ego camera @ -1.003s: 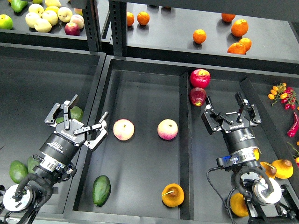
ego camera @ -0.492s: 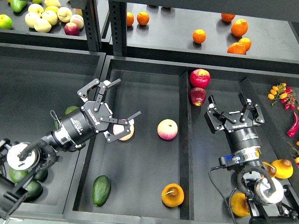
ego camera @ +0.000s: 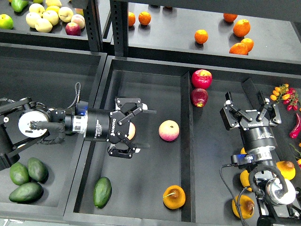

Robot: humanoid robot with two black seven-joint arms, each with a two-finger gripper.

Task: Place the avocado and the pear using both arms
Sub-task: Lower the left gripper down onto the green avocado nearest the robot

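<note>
Left tool [ego camera: 135, 127] spread apart, right tool [ego camera: 250, 111] apart, avocado [ego camera: 102, 191] lying lengthwise near-to-far, pear [ego camera: 174, 197] stem leftward

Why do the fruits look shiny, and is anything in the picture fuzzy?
In the head view, overhead light puts pale glare spots on the avocado, the pear and the two red apples; the black bin floor shows soft grey sheen. The left gripper has smeared fingertips, likely motion blur, while the right gripper and the fruit look sharp.
</note>
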